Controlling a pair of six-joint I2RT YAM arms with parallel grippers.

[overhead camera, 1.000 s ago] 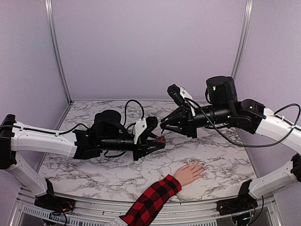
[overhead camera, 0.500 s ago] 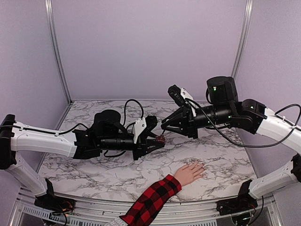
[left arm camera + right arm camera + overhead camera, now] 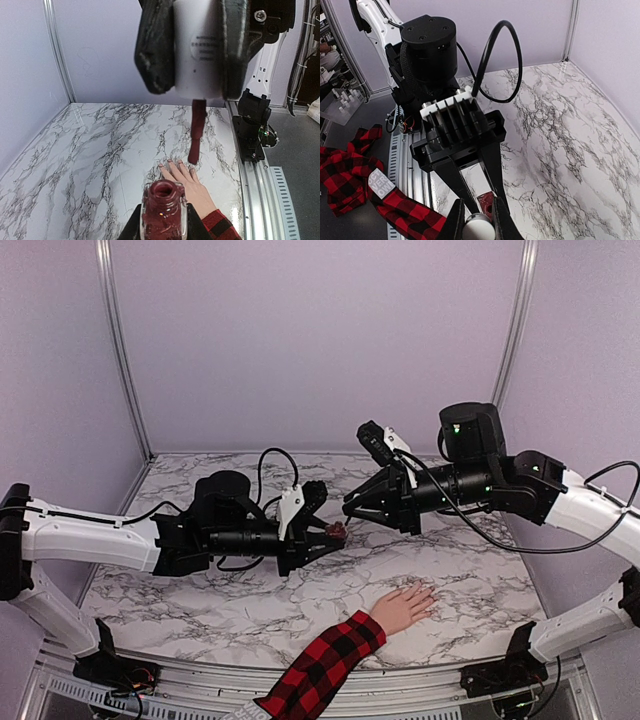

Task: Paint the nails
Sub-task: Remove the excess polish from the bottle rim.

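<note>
The pale hand (image 3: 405, 605) with the red-and-black plaid sleeve (image 3: 325, 665) lies flat near the table's front. Its tiny nails (image 3: 177, 161) show at the fingertips in the left wrist view. My left gripper (image 3: 335, 537) is shut on the open dark-red polish bottle (image 3: 163, 210), held upright above the table. My right gripper (image 3: 350, 505) is shut on the white cap (image 3: 200, 50), also in the right wrist view (image 3: 479, 230). The dark-red brush (image 3: 196, 132) hangs from the cap, clear of the bottle's mouth and above and beyond the fingertips.
Purple walls enclose the marble table (image 3: 200, 600) at the back and sides. A metal rail (image 3: 252, 190) runs along the table's edge by the hand. The left arm's black wrist (image 3: 427, 50) fills the middle of the right wrist view.
My left gripper has drawn back slightly to the left with the bottle. The right arm and the hand have barely moved.
</note>
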